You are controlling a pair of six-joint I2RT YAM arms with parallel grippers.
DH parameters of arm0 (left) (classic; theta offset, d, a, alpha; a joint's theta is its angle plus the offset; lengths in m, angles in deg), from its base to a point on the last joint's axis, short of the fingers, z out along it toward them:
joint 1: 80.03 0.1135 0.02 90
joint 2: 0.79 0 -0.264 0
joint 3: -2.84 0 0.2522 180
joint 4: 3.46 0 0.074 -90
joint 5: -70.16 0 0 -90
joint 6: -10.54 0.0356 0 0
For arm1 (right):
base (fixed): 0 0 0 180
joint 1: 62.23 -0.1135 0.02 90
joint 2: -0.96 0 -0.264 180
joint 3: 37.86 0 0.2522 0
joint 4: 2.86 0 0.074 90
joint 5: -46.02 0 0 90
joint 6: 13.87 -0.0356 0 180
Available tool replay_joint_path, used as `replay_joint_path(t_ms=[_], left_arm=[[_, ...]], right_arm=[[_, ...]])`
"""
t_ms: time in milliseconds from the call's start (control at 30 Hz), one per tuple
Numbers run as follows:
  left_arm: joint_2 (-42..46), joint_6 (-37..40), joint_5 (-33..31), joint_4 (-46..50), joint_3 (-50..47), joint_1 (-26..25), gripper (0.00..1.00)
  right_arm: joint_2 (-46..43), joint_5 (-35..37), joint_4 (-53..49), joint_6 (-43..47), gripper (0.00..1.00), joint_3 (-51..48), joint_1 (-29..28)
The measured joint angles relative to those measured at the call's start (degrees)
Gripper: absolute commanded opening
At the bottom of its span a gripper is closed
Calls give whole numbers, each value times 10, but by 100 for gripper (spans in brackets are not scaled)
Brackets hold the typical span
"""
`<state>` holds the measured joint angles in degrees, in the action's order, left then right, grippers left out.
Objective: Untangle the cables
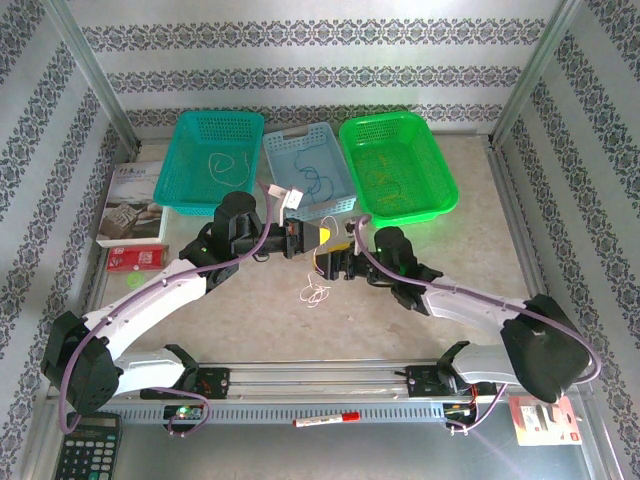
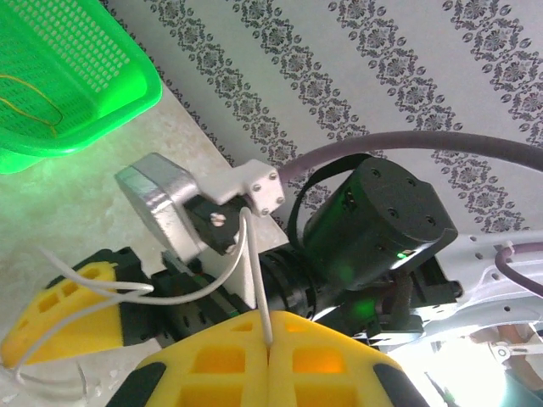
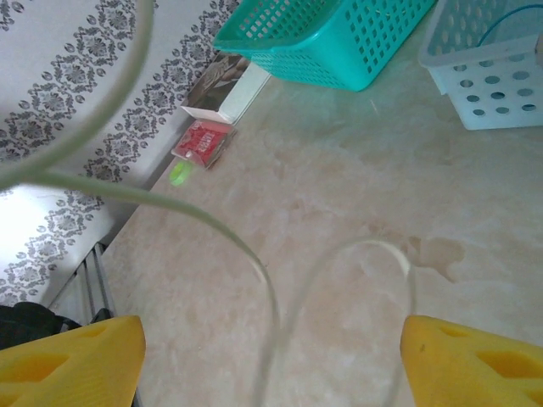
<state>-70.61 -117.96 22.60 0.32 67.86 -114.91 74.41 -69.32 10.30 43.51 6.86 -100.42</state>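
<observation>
Top external: left tool (image 1: 316, 234) clenched on the white cable (image 1: 317, 292), slack dangling onto the tabletop (image 1: 300, 335) just below; right tool (image 1: 336, 262) released just beside it, strand looping between its spread jaws, so right arm looks nearest for the second grip.

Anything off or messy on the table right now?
Minor only. A red marker lies loose on the base rail at the near edge. A darker, stain-like blotch marks the table near the light blue basket. Nothing looks broken.
</observation>
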Motion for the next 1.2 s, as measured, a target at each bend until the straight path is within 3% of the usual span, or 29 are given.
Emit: replay_joint_path(t_ms=[167,300,367,733,1033,1200], left_arm=[[0,-10,7,-9,0,0,0],[0,-14,6,-20,0,0,0],[4,-14,1,-20,0,0,0],[105,-12,-64,-26,-81,4,0],[145,-13,-109,-30,-202,8,0],[150,-15,-123,-38,-275,8,0]], right_arm=[[37,8,11,0,69,24,-11],[49,29,17,0,19,27,-9],[49,37,19,0,0,26,-4],[-72,70,-50,-4,0,-40,163],[-130,80,-137,3,0,-23,242],[-134,78,-174,14,0,30,253]])
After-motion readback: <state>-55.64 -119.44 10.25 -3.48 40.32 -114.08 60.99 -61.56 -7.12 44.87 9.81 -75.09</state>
